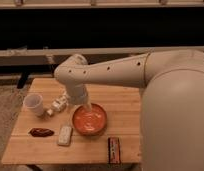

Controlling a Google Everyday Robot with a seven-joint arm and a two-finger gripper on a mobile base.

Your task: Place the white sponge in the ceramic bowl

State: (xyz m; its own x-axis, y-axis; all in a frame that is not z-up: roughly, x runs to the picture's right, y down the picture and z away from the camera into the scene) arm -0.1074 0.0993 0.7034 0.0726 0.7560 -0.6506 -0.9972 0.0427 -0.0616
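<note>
Wooden bench (122, 112), viewed from its front edge. The white sponge (65, 135) lies flat on the boards toward the front edge, left of centre, just beside the left flank of the ceramic bowl (91, 121); cannot tell whether they touch. It is not in the bowl and nothing grips it. Its long axis runs from front edge to back edge, the far end leaning slightly toward the bowl, short sides facing front and back. Judgement: lying flat with both long sides exposed, it invites a pinch across the narrow width from above. The bowl sits mid-bench, mouth up, with nothing visible inside, so it is ready to receive. The gripper (88, 106) hangs from the arm (110, 70), which reaches in from the right edge. It is low by the bowl's back-left rim, not over the sponge; it is part open. A white cup (34, 103) stands upright near the left edge. A white bottle (57, 106) lies on its side between cup and bowl. A dark packet (41, 132) lies toward the front-left corner and a dark bar (113, 149) at the front edge.
</note>
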